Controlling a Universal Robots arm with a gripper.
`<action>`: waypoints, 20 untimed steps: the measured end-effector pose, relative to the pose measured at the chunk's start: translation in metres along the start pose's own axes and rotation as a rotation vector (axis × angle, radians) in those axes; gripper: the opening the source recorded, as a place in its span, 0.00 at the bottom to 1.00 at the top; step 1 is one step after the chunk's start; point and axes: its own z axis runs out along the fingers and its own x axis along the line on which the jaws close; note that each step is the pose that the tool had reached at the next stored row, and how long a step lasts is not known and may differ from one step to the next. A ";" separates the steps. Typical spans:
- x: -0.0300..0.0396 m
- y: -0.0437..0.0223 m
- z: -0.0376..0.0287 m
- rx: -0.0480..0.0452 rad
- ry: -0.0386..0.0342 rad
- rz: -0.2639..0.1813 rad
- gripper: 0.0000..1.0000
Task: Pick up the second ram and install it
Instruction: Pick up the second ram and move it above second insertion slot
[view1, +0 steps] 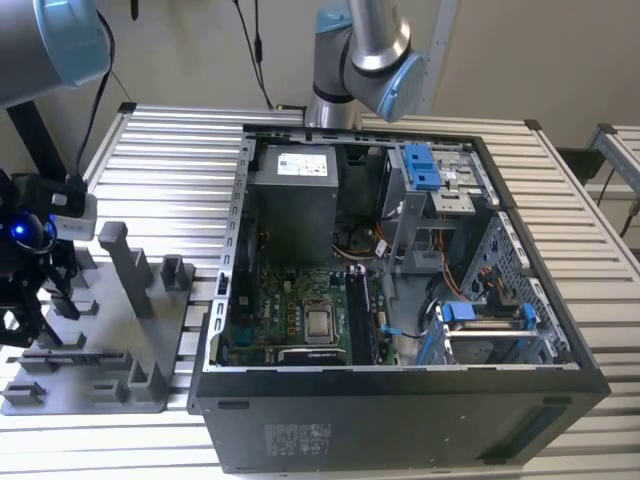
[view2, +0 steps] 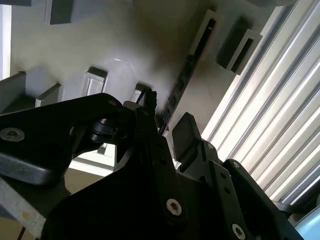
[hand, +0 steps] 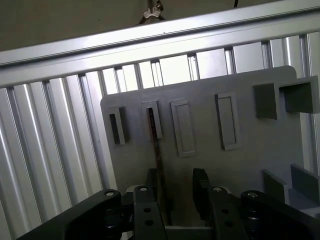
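While the hand (view1: 35, 300) hangs over the grey holder plate (view1: 130, 375) at 9 o'clock in the exterior view, the second ram (hand: 156, 145) stands on edge in that plate's slots, well apart from the computer case (view1: 400, 430). Both wrist views show it edge-on, a thin dark strip. Hand is parted, medium gap, not clamped, and the ram runs between the two fingers. In the first wrist view the strip lies just beside one finger (hand: 152, 187); the other finger (hand: 200, 187) is clear of it. Can't tell if the near finger touches. The ram's far end sits in a raised slot block (hand: 152, 120). The case is open, at 3 o'clock of the holder, both on the slatted metal surface (view1: 170, 150). Motherboard (view1: 290, 310) is exposed toward the case's 8 o'clock. Blue drive-bay clips (view1: 420, 165) sit toward its 1 o'clock. Arm base (view1: 350, 60) is at 12 o'clock, behind the case.
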 end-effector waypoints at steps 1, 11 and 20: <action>0.0000 0.0000 0.0011 0.0000 0.0000 0.000 0.42; 0.0008 0.0002 0.0155 0.0022 -0.0017 -0.058 0.42; 0.0076 -0.0010 0.0250 0.0026 -0.0028 -0.110 0.42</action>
